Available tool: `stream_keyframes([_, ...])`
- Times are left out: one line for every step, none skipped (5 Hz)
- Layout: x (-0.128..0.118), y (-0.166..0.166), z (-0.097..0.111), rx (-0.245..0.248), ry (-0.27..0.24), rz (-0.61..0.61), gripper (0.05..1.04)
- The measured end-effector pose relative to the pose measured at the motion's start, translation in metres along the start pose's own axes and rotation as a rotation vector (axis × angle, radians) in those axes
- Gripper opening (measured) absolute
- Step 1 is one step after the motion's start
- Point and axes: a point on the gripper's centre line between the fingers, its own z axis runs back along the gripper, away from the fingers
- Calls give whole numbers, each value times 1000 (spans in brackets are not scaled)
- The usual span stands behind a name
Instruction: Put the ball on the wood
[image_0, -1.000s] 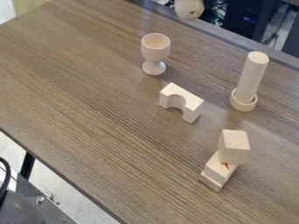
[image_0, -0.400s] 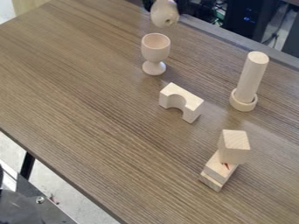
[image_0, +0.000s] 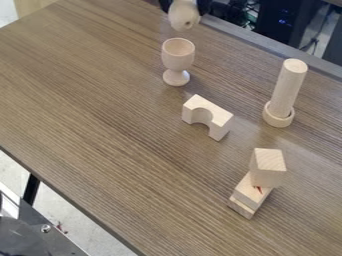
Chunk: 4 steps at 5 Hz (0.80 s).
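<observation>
My gripper clamps one ball at 12 o'clock. I count one goblet, arch, ringed cylinder and block stack on the brown table; dark equipment at 1 o'clock.

Pale floor below wooden table.
</observation>
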Motion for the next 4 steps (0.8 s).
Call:
stream_keyframes([-1, 3, -9, 12, 16, -4, 737])
stream_keyframes([-2, 7, -17, 20, 34, 4, 737])
stream_keyframes([-1, 12, -22, 29, 40, 11, 737])
stream_keyframes([-1, 14, -29, 35, 53, 11, 737])
